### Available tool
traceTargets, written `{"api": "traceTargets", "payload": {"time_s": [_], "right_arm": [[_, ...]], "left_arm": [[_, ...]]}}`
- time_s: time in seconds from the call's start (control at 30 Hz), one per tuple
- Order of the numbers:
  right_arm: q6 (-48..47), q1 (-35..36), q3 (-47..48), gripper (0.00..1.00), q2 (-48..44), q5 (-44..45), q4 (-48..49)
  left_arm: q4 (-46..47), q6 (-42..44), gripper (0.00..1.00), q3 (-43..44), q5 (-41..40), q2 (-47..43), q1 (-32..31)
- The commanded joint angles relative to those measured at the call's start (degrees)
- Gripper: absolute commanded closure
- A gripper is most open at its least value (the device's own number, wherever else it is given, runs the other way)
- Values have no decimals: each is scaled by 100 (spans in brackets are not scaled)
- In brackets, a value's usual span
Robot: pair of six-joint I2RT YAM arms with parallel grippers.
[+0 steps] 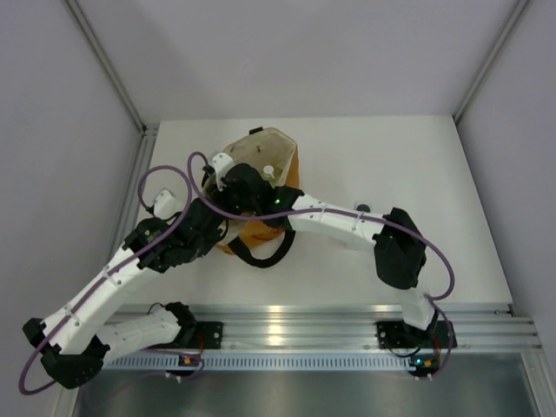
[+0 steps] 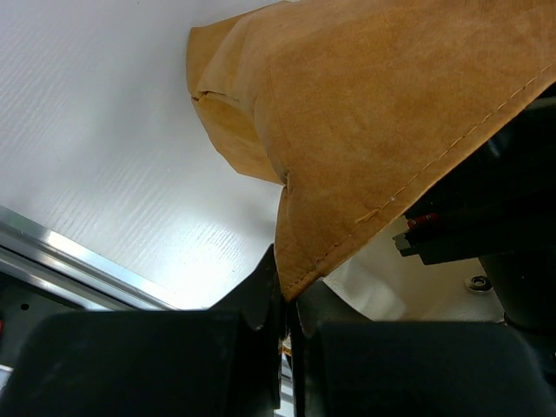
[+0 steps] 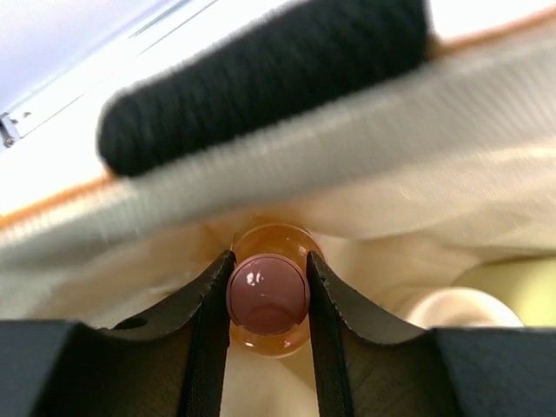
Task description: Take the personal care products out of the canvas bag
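Observation:
The canvas bag [image 1: 278, 152] stands near the table's middle, its mouth open and the cream lining showing. My left gripper [image 2: 287, 291] is shut on a tan edge of the bag [image 2: 373, 113]. My right gripper [image 3: 268, 261] reaches inside the bag and is shut on the pink cap of the orange bottle [image 3: 268, 295], which stands upright between the fingers [image 3: 204, 321]. To its right, low in the bag, lies a pale green bottle with a white cap [image 3: 453, 309]. A white cap [image 1: 270, 171] also shows inside the bag from above. A white bottle with a black cap stands on the table to the right of the bag, partly behind my right arm.
A black strap handle [image 3: 261, 78] crosses just above the bag's rim, over my right gripper. Another black strap [image 1: 261, 252] trails on the white table [image 1: 391, 156] in front of the bag. Grey walls enclose the table on three sides.

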Motion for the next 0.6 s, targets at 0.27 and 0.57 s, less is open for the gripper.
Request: {"api": "traceTargets", "payload": {"time_s": [0.27, 0.57], "right_arm": [[-219, 152, 48, 100, -1508, 616, 283], [-369, 144, 969, 100, -1992, 845, -613]], "left_arm": [[-103, 105, 100, 173, -355, 70, 6], [-86, 149, 100, 199, -346, 140, 6]]}}
